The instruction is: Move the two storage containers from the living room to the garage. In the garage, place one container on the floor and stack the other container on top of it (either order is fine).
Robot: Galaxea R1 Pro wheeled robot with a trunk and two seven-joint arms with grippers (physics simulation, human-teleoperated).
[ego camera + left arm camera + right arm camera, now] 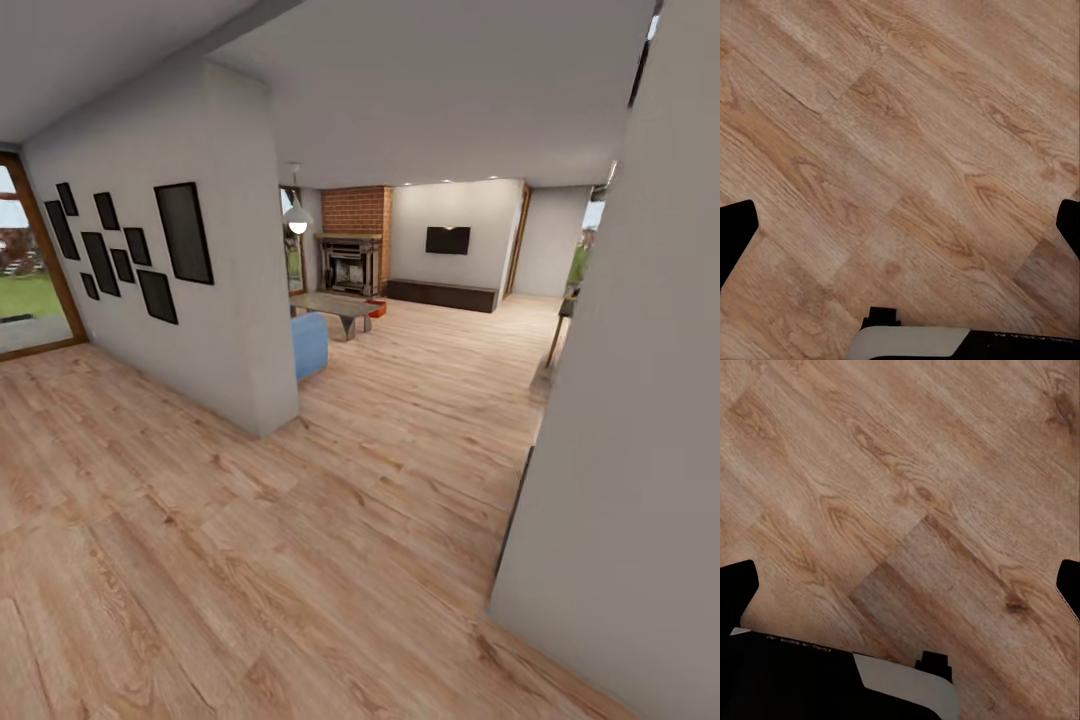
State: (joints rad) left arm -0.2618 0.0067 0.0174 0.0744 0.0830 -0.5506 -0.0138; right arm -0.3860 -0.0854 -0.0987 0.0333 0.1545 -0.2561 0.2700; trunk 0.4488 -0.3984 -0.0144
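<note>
Far ahead in the head view, one orange-red storage container (377, 308) sits on the wood floor of the living room, beside the grey low table (335, 302). The second container is out of view. In the left wrist view my left gripper (900, 225) hangs open over bare wood planks, its dark fingertips (735, 232) at the picture's edges. In the right wrist view my right gripper (900, 585) is open the same way, with nothing between its fingers (735, 589).
A white partition wall (230, 330) with black frames juts in at the left, the blue sofa's end (310, 343) behind it. A grey wall (620, 450) stands close at the right. Wood floor (400, 400) runs between them toward the brick fireplace (352, 260).
</note>
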